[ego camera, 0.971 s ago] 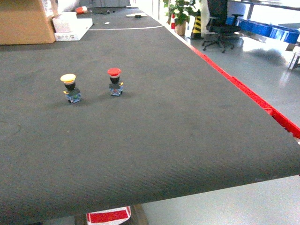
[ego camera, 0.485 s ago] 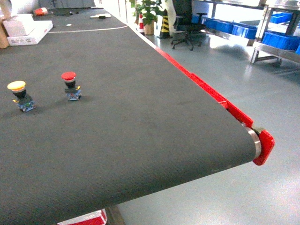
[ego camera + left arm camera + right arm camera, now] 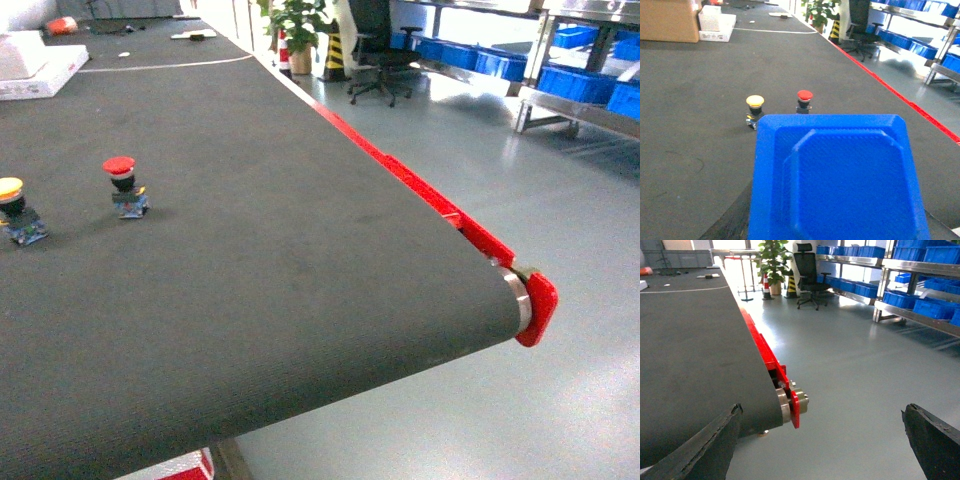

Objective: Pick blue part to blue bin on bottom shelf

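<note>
Left wrist view: a blue part [image 3: 840, 175] fills the foreground above the counter [image 3: 700, 100]; its fingers are hidden, closed on the part. Right fingers [image 3: 695, 445] stand wide apart, gripping nothing.

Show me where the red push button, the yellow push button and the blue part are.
red push button [image 3: 119, 166], head view, red cap
yellow push button [image 3: 755, 101], left wrist view, yellow cap
blue part [image 3: 840, 175], left wrist view, raised centre
</note>
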You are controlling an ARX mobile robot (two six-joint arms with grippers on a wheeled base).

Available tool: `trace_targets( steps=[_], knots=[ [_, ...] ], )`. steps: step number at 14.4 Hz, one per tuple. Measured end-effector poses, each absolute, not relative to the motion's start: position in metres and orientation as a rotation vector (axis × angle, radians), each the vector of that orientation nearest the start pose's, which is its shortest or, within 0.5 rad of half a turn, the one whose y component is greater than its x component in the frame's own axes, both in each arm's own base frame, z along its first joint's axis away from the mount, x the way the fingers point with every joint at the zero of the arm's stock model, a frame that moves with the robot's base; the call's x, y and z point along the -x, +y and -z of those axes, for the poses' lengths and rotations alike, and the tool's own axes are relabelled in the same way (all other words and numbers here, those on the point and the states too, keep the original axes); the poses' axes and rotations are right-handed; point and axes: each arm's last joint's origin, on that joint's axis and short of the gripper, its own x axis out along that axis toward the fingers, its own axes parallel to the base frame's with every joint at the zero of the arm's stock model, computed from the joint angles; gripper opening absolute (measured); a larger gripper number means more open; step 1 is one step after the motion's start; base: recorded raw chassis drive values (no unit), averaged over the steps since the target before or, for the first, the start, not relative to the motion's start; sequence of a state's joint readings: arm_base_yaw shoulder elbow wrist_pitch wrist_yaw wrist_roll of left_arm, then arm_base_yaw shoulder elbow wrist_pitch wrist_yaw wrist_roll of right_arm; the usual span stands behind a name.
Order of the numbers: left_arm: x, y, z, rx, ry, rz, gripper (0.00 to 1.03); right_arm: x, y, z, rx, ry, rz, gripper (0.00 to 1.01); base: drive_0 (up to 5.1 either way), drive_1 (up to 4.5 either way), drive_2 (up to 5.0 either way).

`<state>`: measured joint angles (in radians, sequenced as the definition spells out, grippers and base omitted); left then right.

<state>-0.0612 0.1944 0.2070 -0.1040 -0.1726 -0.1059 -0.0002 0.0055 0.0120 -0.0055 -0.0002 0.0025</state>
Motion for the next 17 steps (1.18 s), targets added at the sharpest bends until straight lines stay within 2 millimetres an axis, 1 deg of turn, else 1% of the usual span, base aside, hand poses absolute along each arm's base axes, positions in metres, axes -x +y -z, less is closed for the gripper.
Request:
trace_targets(
  steps=[3,17],
  knots=[
    [-0.1012,-0.0012,-0.2088,0.095,0.085,-0.116,0.43,-0.0973,0.0000,-0.1667,-0.002,-0.001,0.000,0.98,0.0,-4.09,4.1],
    [-0.1012,-0.0013,-0.2088,0.095,0.085,-0.115,0.43,-0.0973,0.0000,-0.1667,-0.002,-0.001,0.000,0.98,-1.7,-1.70,-1.7]
  ],
)
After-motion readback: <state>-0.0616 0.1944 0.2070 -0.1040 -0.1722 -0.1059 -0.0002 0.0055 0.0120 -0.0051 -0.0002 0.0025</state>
